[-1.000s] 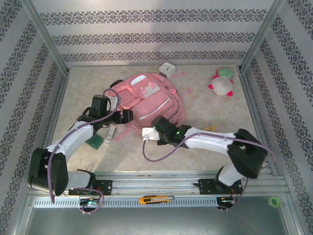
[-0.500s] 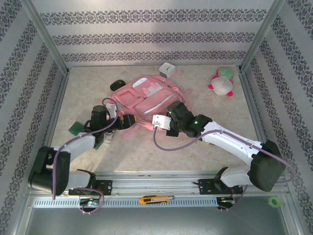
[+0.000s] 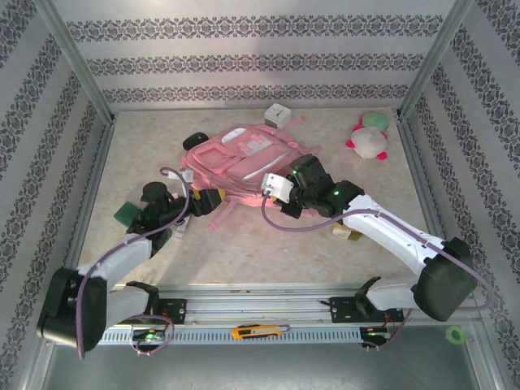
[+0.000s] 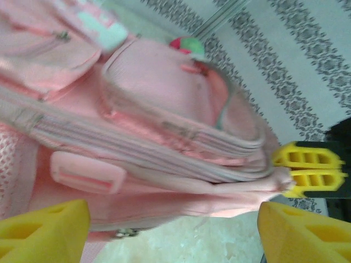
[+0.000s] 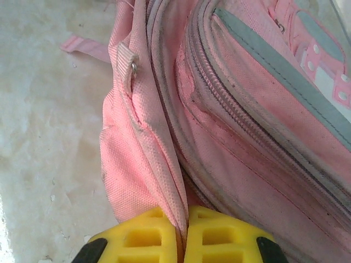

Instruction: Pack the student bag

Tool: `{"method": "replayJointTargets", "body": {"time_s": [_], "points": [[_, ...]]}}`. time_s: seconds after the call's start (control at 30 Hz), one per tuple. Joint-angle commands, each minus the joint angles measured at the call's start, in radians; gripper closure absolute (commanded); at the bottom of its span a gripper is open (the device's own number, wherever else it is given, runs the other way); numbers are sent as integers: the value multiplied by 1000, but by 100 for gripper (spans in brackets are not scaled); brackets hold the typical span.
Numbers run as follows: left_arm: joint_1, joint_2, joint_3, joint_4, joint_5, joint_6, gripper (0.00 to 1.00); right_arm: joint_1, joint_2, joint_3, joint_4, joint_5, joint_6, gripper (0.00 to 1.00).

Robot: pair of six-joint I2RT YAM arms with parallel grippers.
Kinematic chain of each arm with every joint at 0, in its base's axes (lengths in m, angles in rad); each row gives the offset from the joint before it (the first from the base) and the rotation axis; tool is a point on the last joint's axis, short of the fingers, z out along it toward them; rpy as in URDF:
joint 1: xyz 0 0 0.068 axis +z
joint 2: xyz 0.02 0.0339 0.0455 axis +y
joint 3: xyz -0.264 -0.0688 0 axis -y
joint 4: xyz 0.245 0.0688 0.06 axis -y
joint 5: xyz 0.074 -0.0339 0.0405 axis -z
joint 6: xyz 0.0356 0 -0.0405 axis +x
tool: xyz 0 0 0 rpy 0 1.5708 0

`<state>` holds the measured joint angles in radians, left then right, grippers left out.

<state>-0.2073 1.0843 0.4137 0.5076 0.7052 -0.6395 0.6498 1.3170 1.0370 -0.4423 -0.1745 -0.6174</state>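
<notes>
student bag (image 3: 244,162) lies mid-table, soft and floppy, likely sags when lifted: right gripper (image 5: 184,241) pinches its edge fabric, left gripper (image 3: 215,197) gapes just beside it; seams or straps look the best holds.

Pale wallpaper with dark floral bands running in stripes covers the back wall (image 3: 260,57), the left wall (image 3: 36,162) and the right wall (image 3: 487,162) — the same pattern shows in the left wrist view. Two bare metal posts (image 3: 77,61) slant up from the back corners. The surface (image 3: 268,256) is a mottled beige, marble-like sheet, evenly lit — along its near edge runs a metal rail (image 3: 260,302).
</notes>
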Motion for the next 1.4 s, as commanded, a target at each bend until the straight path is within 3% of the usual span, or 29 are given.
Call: {"method": "replayJointTargets", "body": {"time_s": [0.0, 0.13, 0.33, 0.8, 1.03, 1.2, 1.37], "points": [[7, -108, -14, -142, -50, 74, 21, -16, -38, 73, 63, -65, 54, 100], [5, -144, -45, -163, -28, 70, 22, -17, -46, 95, 53, -98, 53, 100], [-7, -84, -125, 24, 6, 41, 25, -19, -64, 134, 41, -145, 68, 100], [-49, 5, -92, 60, -83, 264, 31, -27, -58, 182, 33, -228, 111, 100], [-85, 104, -60, 187, -88, 287, 38, -28, -52, 196, 32, -248, 122, 100], [-102, 121, -15, 164, -109, 340, 39, -30, -50, 190, 22, -251, 120, 100], [-104, 114, -5, 165, -127, 361, 74, -31, -55, 182, 22, -253, 126, 100]]}}
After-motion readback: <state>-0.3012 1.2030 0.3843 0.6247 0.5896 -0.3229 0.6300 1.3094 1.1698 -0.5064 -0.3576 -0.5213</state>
